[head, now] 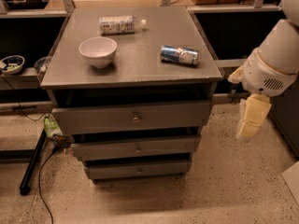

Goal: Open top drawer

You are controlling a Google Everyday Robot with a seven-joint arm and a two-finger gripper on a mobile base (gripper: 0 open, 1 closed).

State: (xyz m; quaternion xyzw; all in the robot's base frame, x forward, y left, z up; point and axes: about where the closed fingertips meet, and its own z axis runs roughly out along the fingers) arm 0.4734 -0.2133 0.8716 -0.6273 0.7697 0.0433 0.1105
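Observation:
The top drawer (93, 119) is the tallest, widest grey front of the three in the cabinet, with a small round metal knob (136, 119) at its centre. A dark gap shows between its upper edge and the cabinet top. My gripper (248, 125) hangs pointing down at the right of the cabinet, about level with the top drawer front and well apart from it. It holds nothing that I can see. The white arm housing (273, 62) sits above it.
On the cabinet top (140, 64) stand a white bowl (98, 51), a lying plastic bottle (119, 24) and a lying blue can (180, 55). Two shorter drawers (103, 149) sit below. A black pole and cable (32, 164) lie on the floor at the left. Dark shelving runs behind.

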